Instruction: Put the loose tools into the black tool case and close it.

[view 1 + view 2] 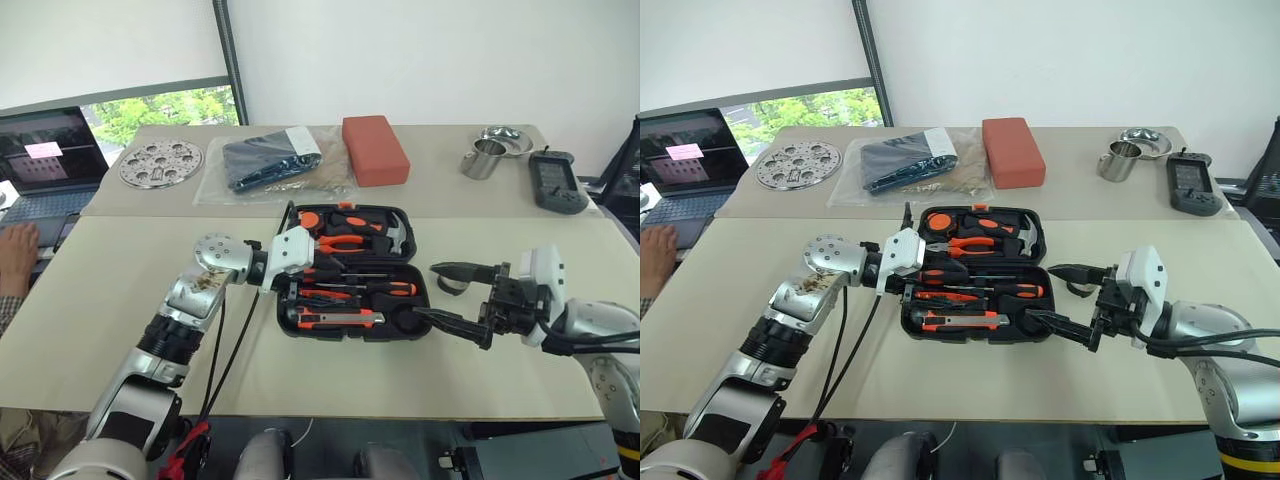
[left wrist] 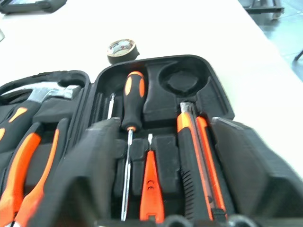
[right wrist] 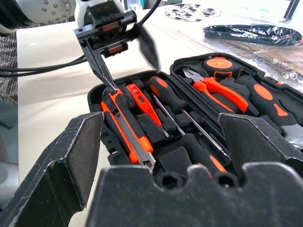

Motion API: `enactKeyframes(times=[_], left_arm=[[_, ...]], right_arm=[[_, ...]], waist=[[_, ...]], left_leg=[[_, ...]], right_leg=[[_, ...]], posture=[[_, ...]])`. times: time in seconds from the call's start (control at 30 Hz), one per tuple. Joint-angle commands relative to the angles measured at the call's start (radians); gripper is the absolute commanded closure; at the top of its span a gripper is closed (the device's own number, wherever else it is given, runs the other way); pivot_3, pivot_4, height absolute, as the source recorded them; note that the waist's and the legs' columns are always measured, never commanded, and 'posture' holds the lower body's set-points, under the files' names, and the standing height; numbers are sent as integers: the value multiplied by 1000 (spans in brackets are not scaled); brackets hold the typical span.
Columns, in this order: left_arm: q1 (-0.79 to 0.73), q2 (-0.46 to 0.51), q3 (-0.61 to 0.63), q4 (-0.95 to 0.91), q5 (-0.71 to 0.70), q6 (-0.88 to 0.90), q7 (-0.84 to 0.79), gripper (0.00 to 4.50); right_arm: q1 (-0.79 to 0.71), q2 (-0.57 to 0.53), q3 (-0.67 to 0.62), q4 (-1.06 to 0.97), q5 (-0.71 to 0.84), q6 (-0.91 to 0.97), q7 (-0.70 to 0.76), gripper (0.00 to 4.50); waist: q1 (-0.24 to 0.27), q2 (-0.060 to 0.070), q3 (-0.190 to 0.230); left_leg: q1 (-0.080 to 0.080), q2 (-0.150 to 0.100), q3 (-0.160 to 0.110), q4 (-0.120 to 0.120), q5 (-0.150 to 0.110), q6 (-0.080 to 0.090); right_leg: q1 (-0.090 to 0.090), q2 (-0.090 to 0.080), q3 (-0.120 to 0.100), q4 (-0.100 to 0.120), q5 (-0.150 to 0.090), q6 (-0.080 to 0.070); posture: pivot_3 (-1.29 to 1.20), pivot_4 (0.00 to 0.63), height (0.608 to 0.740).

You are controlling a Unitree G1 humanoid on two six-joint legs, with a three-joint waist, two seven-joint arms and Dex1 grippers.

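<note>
On near table, centre: case [image 1: 352, 262] lies open, lid half at 12 o'clock. Right claw [image 1: 427, 290] hangs at the case's 3 o'clock end, level, fingers spread wide, nothing between them. Tape [image 2: 122, 48] sits on bare table just off that same end, outside the case, beside the right claw's far finger; contact can't be told. Left claw [image 3: 134, 78] is over the case's 9 o'clock end, fingers apart, empty, one tip just above the knife [image 3: 125, 127], touch unclear. Knife lies in the nearest slot of the front half. Next slot back: tester [image 3: 142, 104]. Behind that two screwdrivers [image 3: 165, 94] [image 3: 203, 156], lying lengthwise, 9 to 3. Lid half holds pliers [image 3: 218, 90] and hammer [image 1: 395, 232]. Far table, 12 o'clock: clear bag [image 1: 270, 160], red block [image 1: 375, 150]. 10 o'clock: metal disc [image 1: 160, 163], laptop [image 1: 45, 155], person's hand [image 1: 15, 255] at its keys. 2 o'clock: steel cup [image 1: 483, 158], handheld device [image 1: 557, 182].
</note>
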Motion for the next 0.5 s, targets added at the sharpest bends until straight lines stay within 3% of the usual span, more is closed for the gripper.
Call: enactKeyframes(times=[0.03, 0.17, 0.5], left_arm=[[14, -34, -7, 8, -35, -57, -37, 3092], [10, -64, -25, 101, -7, -151, -67, 4464], [-46, -97, -49, 349, 78, -299, -74, 4464]], right_arm=[[-9, 4, -9, -14, 2, -26, 0, 0], [-11, 4, -8, -12, -1, -27, 3, 0], [2, -5, -23, -24, 1, -21, 2, 0]], waist=[[3, 0, 0], [6, 0, 0], [5, 0, 0]], left_leg=[[0, 0, 0, 0, 0, 0], [0, 0, 0, 1, 0, 0], [-1, 0, 0, 1, 0, 0]], right_leg=[[0, 0, 0, 0, 0, 0], [0, 0, 0, 0, 0, 0], [0, 1, 0, 0, 0, 0]], posture=[[0, 150, 740], [0, 150, 740], [0, 150, 740]])
